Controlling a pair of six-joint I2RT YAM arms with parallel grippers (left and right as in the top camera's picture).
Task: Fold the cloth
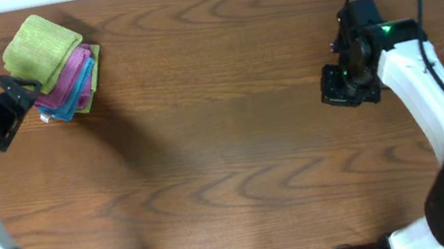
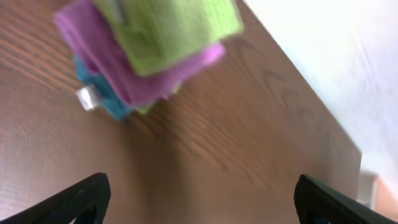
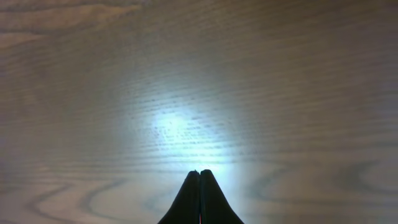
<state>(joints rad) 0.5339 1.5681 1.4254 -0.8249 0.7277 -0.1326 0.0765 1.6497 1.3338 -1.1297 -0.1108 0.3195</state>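
— At the far left corner of the table [image 1: 236, 149], what tops that pile?

— The cloth [image 1: 41, 46]: lime green, nappy microfibre, folded into a plump pad with soft rounded corners. It lies on a purple cloth [image 2: 93, 50], which lies on a blue cloth [image 2: 109, 102], with the lower edges stepped out to one side.

— Any tag?

— A small pale tag [image 2: 87, 98] pokes out beside the blue layer. Which cloth owns it, I cannot tell.

— And the left jaws?

— Spread wide and holding nothing. In the blurred left wrist view, the dark fingers [image 2: 81, 199] sit in the two bottom corners with bare wood between them. From overhead they are just left of the stack, close to its purple edge. I cannot tell whether they touch it.

— The right jaws?

— Pressed together and empty. The black fingertips [image 3: 189, 202] meet in one thin seam over bare table, where a pale patch of glare lies on the grain. The right arm [image 1: 418, 90], a white shell with a black wrist, is at the far right, well apart from the cloths.

— What about the surface?

— It is brown wood with long wavy grain, smooth, with a dull sheen.
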